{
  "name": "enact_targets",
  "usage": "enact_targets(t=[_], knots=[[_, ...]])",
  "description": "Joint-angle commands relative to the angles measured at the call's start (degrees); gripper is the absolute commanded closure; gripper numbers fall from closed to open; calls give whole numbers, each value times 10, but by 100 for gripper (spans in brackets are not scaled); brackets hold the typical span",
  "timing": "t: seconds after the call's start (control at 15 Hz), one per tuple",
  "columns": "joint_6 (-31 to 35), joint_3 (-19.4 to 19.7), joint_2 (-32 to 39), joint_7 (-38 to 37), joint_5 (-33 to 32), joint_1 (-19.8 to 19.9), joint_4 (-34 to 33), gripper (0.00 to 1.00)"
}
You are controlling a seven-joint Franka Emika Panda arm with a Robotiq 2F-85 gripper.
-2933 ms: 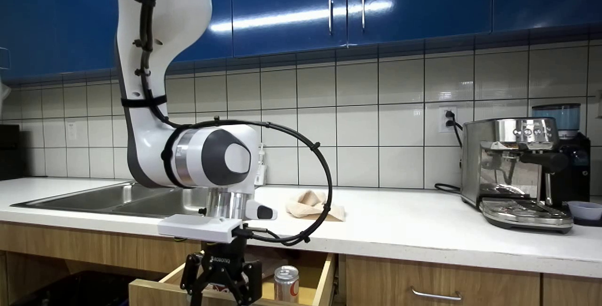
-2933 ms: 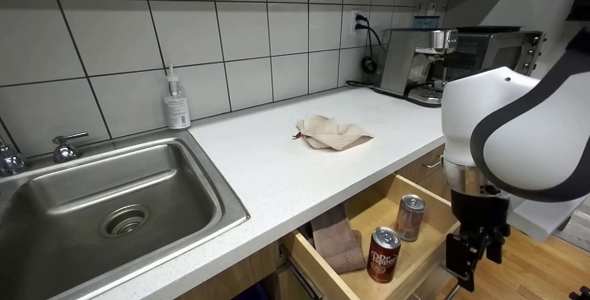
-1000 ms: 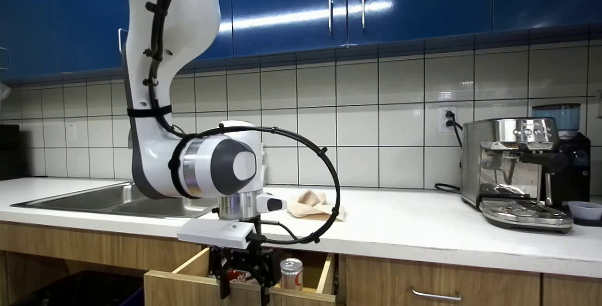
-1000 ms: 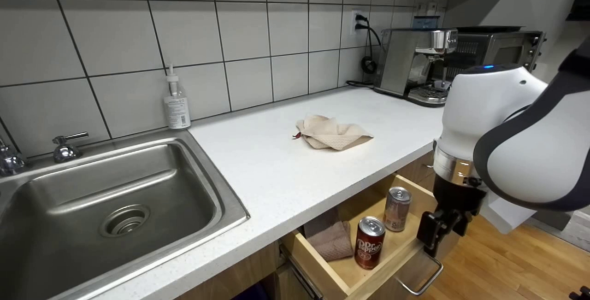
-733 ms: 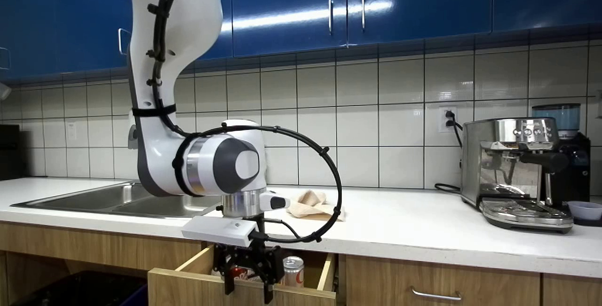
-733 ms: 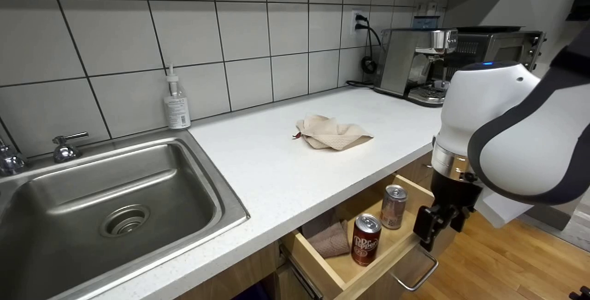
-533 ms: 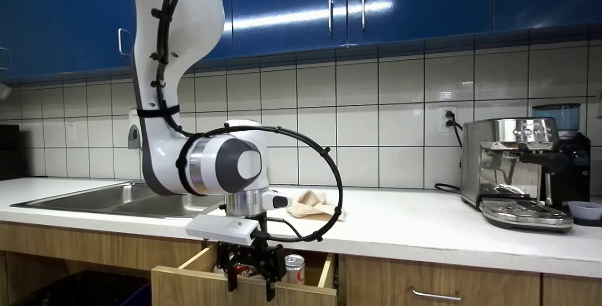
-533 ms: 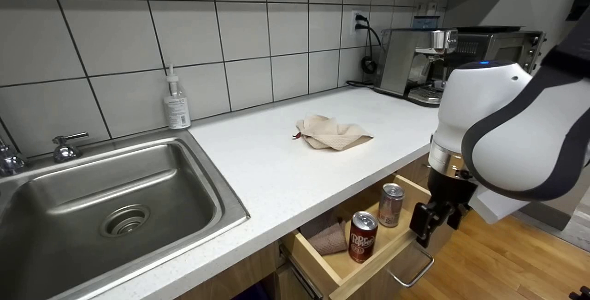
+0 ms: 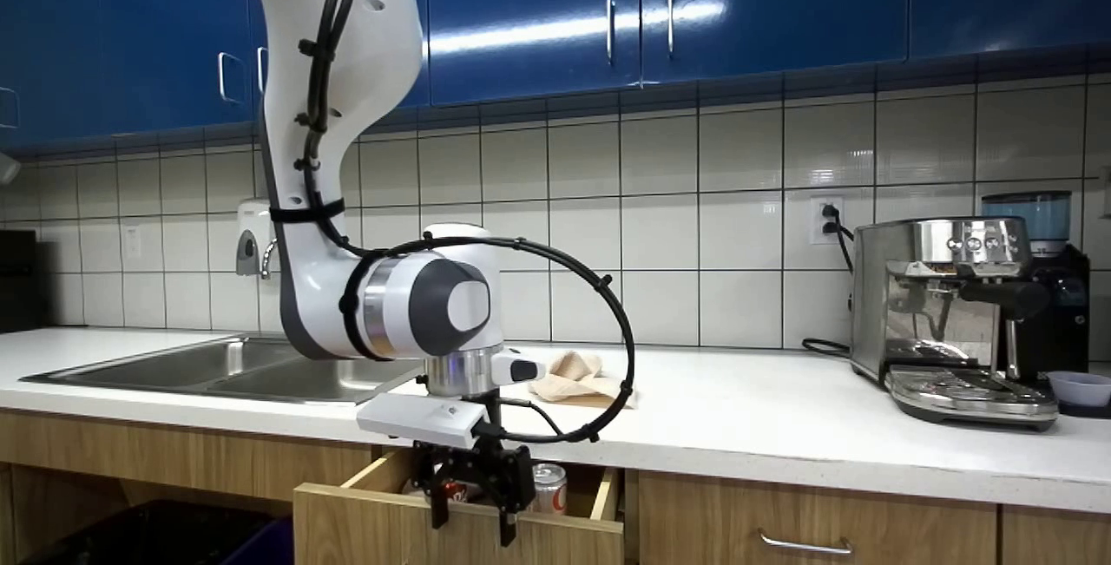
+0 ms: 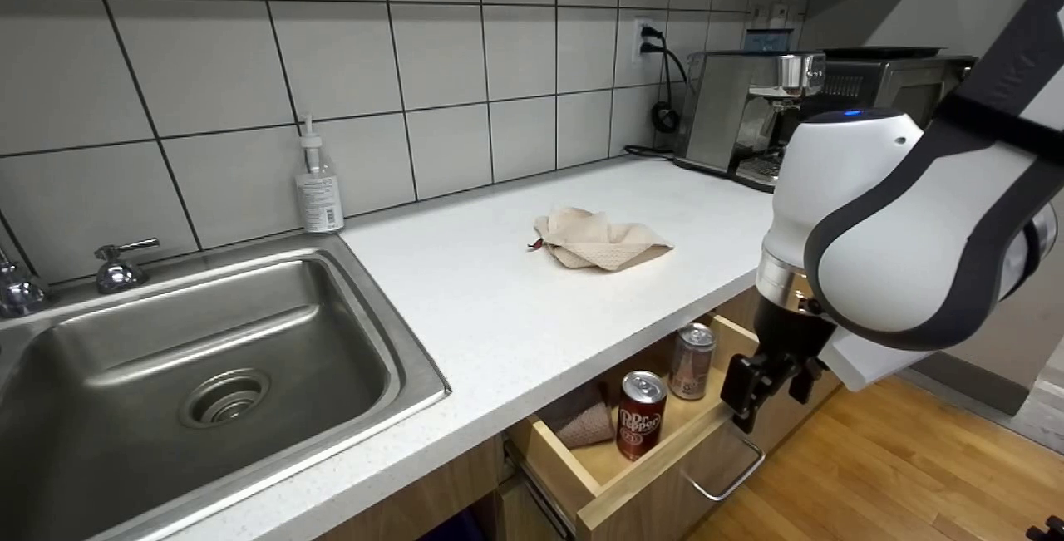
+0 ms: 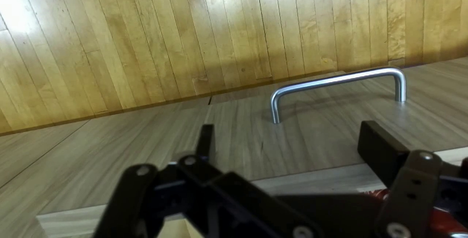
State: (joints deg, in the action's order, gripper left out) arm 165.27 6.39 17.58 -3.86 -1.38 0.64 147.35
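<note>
My gripper (image 9: 473, 523) is open, with nothing between its fingers. Its fingertips point down at the outer face of a partly open wooden drawer (image 9: 347, 523), near the top edge; exact contact is hard to see. The wrist view shows the spread fingers (image 11: 292, 146) over the drawer front (image 11: 248, 146), with the silver bar handle (image 11: 336, 80) beyond them. Inside the drawer stand a dark red Dr Pepper can (image 10: 641, 420) and a silver can (image 10: 692, 362), both upright. A brown cloth (image 10: 586, 426) lies beside them, partly under the counter.
The white countertop (image 10: 499, 300) overhangs the drawer. On it are a beige cloth (image 10: 598, 240), a pump bottle (image 10: 319, 192) and a coffee machine (image 9: 946, 313). A steel sink (image 10: 249, 308) is set in it. A black bin (image 9: 156, 539) stands under the counter. Blue cabinets (image 9: 538, 18) hang above.
My gripper came to the drawer front and has moved toward the counter. The drawer has slid inward with it, carrying both cans and the brown cloth. The fingers stay open.
</note>
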Motion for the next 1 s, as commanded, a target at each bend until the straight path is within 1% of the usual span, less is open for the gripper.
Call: enact_targets(t=[0.0, 0.93], knots=[[3, -11, 25, 13, 11, 17, -36, 0], [-6, -18, 73, 18, 13, 24, -105, 0]])
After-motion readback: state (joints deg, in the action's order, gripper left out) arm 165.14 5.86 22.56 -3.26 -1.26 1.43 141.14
